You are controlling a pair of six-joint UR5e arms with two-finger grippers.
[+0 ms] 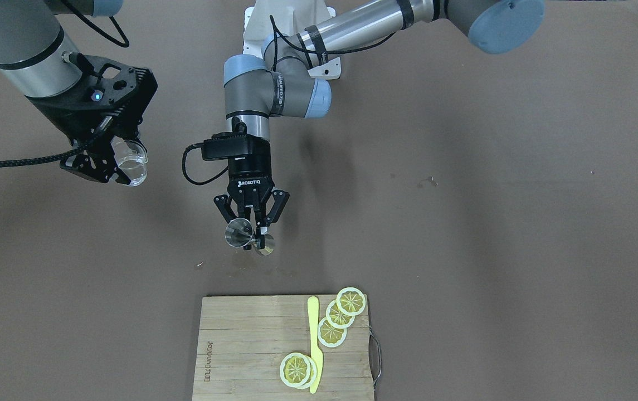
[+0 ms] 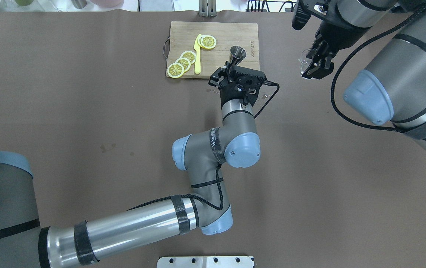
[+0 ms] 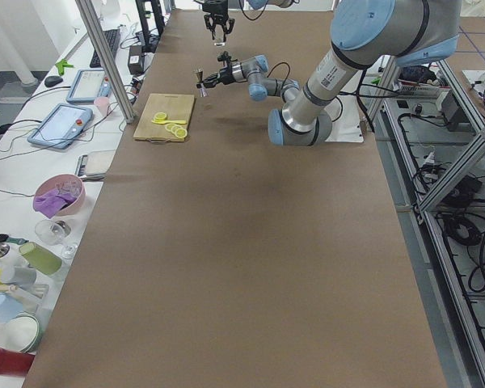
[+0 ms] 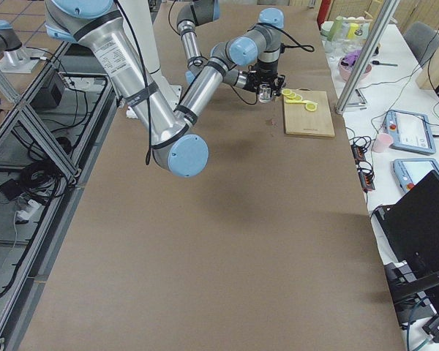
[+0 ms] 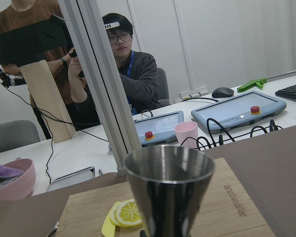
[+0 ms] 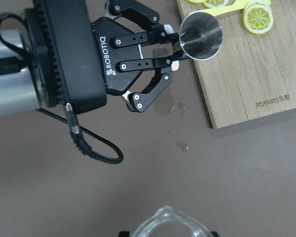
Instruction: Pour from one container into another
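Observation:
My left gripper (image 1: 253,236) is shut on the narrow waist of the metal jigger (image 1: 242,233), held above the table just short of the cutting board. The jigger (image 6: 201,35) stands upright with its dark mouth open upward, and it fills the left wrist view (image 5: 168,187). My right gripper (image 1: 120,175) is shut on the clear glass cup (image 1: 132,160), held in the air well off to the side of the jigger and apart from it. In the overhead view the cup (image 2: 304,61) is far right of the jigger (image 2: 238,54). Only the cup's rim (image 6: 171,224) shows in the right wrist view.
A wooden cutting board (image 1: 240,345) carries lemon slices (image 1: 341,314) and a yellow knife (image 1: 314,345), right beyond the jigger. Small wet spots (image 6: 170,106) lie on the brown table under the left gripper. Operators and tablets sit past the table's far edge.

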